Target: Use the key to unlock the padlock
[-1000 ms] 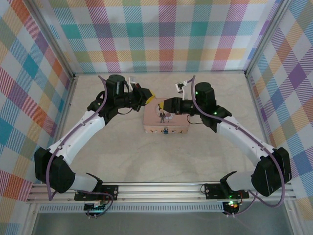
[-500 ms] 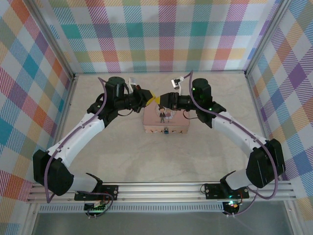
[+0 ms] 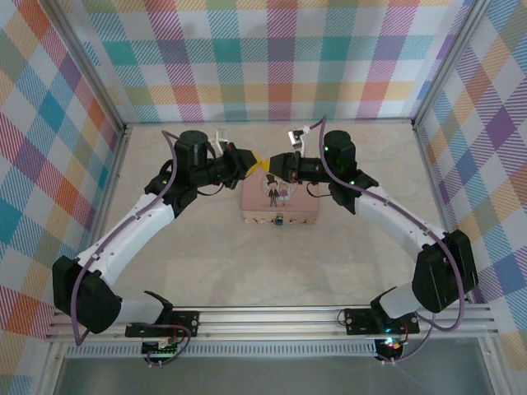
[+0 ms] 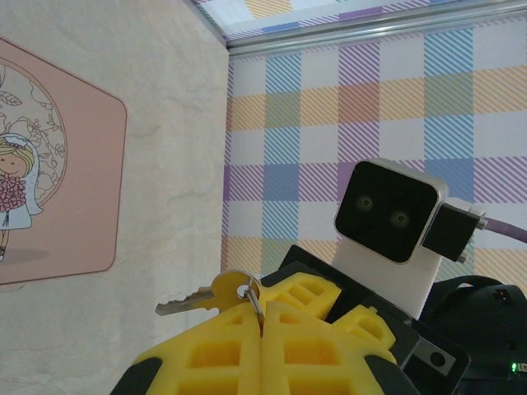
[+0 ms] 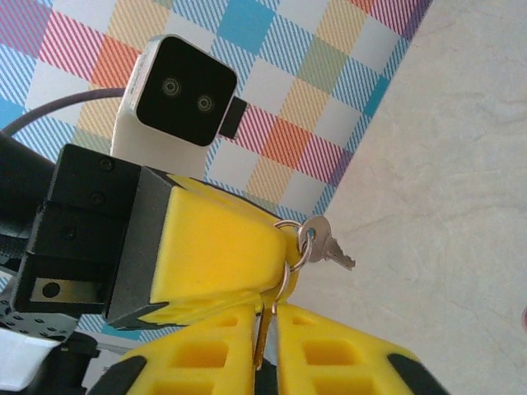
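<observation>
My two yellow-fingered grippers meet tip to tip above the far edge of the pink tin (image 3: pixel 301 200). The left gripper (image 3: pixel 254 161) (image 4: pixel 263 309) is shut on a key ring (image 4: pixel 252 294), and a key (image 4: pixel 192 299) with a brass head sticks out sideways from it. The right gripper (image 3: pixel 271 164) (image 5: pixel 268 311) has its fingers almost together around a brass key (image 5: pixel 263 339) hanging edge-on from the same ring (image 5: pixel 290 256). A silver key (image 5: pixel 328 245) juts free beside it. The tiny blue-teal padlock (image 3: pixel 282 219) sits at the tin's near side, below both grippers.
The pink tin (image 4: pixel 74 181) with its cartoon couple lies mid-table. Plaid walls enclose the back and both sides. Bare beige table (image 3: pixel 263 271) stretches between the tin and the arm bases.
The right gripper has swung left and up from over the tin to meet the left gripper's tips. The left gripper stayed in place with the key ring.
</observation>
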Robot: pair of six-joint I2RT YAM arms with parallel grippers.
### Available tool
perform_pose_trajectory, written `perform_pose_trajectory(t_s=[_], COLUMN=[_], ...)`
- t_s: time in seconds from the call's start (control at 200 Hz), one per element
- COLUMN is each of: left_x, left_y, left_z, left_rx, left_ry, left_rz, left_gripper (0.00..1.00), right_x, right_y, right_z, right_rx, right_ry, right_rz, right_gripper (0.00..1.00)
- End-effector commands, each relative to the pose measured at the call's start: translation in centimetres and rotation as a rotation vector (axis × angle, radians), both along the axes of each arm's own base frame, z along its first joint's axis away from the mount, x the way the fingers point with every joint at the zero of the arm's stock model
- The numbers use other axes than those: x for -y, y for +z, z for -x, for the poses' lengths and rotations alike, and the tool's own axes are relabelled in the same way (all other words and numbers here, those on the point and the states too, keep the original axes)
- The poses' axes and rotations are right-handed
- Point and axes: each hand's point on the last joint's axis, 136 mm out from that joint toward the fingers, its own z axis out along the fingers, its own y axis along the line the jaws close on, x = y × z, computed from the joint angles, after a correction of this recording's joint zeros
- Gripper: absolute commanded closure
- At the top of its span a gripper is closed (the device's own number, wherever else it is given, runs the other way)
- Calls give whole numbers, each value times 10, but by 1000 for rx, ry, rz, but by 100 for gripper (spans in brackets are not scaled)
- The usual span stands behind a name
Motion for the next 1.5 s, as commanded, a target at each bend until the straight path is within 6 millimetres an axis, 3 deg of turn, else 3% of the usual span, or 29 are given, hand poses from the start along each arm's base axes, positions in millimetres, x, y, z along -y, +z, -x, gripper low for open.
perform_pose_trajectory(t_s=[0.0,0.135,0.285,0.38,0.579,0.709,0.834,1.019,1.329,1.494], left_x=[1,-1,-9,-19,-43,-34,-23,-8,11,16], left_y=[10,12,10,9,5,12,6,4,2,4], left_z=[6,8,11,12,14,21,29,36,67,75], left_rx=[52,63,78,83,137,223,261,276,296,314], left_ry=[-4,-2,5,10,-38,-189,-342,-481,-670,-709], left_rz=[10,-5,-59,-99,-212,-216,-244,-180,-151,-131], left_gripper=[100,100,81,52,31,22,25,49,54,50], right_x=[-2,-1,7,15,30,36,37,39,34,33], right_y=[9,4,-4,-3,-7,-17,-15,-12,-11,-11], right_z=[0,-2,-3,0,23,41,55,63,61,62], right_rx=[37,39,46,63,79,45,74,89,94,93], right_ry=[24,19,32,65,220,338,423,467,496,504], right_rz=[-22,8,63,96,176,230,197,195,171,169], right_gripper=[94,100,100,100,100,100,100,100,100,100])
